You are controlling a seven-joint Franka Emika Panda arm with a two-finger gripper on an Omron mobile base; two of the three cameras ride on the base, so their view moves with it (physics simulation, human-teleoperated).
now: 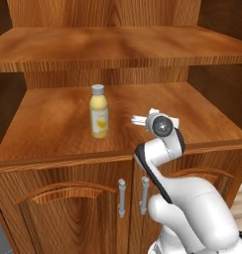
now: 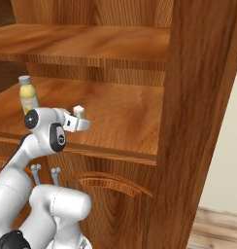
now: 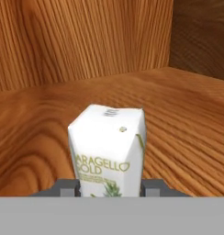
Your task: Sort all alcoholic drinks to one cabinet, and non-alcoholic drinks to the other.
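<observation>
Wooden shelf (image 3: pixel 187 114) under white carton (image 3: pixel 109 147) (green print, upright).

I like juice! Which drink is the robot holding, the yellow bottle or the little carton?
The little cream carton, between the gripper fingers. The yellow bottle stands alone on the shelf.

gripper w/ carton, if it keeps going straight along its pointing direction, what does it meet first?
Probably the cabinet's wooden back wall. The gripper, shut on the cream carton, points into the shelf bay, with only bare shelf board ahead. The yellow juice bottle stands off to the side. Depth is unclear.
</observation>
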